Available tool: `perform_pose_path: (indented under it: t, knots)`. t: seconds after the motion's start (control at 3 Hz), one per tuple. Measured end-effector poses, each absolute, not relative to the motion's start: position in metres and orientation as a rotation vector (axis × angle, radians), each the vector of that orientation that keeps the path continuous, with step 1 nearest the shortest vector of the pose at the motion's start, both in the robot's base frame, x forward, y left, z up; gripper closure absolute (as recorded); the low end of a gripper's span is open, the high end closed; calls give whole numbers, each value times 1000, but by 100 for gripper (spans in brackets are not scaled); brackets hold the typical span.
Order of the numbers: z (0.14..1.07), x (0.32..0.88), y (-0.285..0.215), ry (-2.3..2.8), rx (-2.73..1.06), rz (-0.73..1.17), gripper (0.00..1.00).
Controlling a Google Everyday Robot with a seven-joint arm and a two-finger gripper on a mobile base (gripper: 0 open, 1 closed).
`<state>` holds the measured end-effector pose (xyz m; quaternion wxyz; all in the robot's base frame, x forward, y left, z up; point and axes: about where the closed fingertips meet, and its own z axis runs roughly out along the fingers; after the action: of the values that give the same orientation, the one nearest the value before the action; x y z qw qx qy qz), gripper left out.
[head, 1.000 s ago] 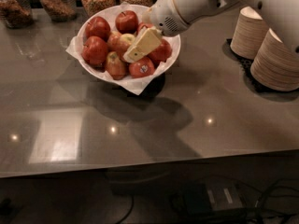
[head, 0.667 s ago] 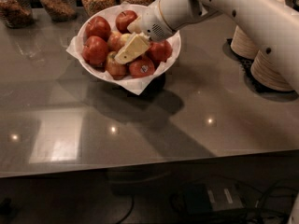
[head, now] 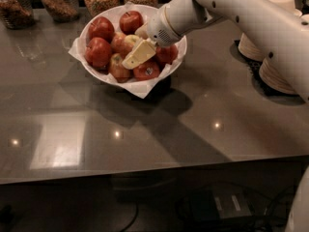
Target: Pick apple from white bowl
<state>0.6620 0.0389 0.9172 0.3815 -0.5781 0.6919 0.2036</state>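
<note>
The white bowl (head: 87, 31), lined with crinkled white paper, stands at the back middle of the dark table and holds several red apples (head: 99, 51). A paler yellow-red apple (head: 124, 42) lies in the middle of the pile. My gripper (head: 138, 42) reaches into the bowl from the right on the white arm (head: 241, 13). It is open, with one cream finger (head: 137, 54) in front of the pale apple and the other just behind it. No apple is lifted.
Several glass jars (head: 59, 1) of dry goods stand along the back edge behind the bowl. Stacks of beige paper bowls (head: 276, 76) sit at the right, under the arm. The table's front edge (head: 145, 170) runs across below, with cables on the floor.
The arm has swung left and lower over the bowl, bringing the gripper from the bowl's right side onto the middle of the apple pile.
</note>
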Motion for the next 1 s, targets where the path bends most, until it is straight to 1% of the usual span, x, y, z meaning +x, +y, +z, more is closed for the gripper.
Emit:
perform_pose_path:
  t: [0.33,1.0]
  knots:
    - [913,665,36,1775,-1474,512,46]
    - [924,662,38,1742,-1477,518,93]
